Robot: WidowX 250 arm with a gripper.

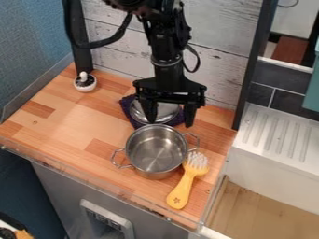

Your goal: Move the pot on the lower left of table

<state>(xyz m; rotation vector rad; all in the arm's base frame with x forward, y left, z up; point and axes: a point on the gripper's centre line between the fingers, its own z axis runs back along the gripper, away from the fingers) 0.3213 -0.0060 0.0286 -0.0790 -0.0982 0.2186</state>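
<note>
Fingers [190, 113]: hanging wide apart at the pot's [154, 155] one o'clock.
Rim [156, 125]: wanting a square pinch, one side inside.
Brush [179, 189]: crowding five o'clock, so lifting first is paying.

A yellow brush [179, 191] lies with its white bristles toward the back and its handle toward the front. Behind it, a round metal dish [165, 113] sits on a dark purple cloth [127, 105], both partly hidden. At back left, a small white bowl [85, 88] holds something dark, with a white knob-like shape on top. Pale planks [218, 32] form the backdrop between two dark posts, left [81, 53] and right [254, 60], beside a textured blue wall [31, 46]. At right, a ribbed white drainboard [277, 140] stands below dark tiles [285, 100] and a teal panel [313, 91]. At lower left, a pale-framed control panel [107, 219] marks a gray front [56, 186].
</note>
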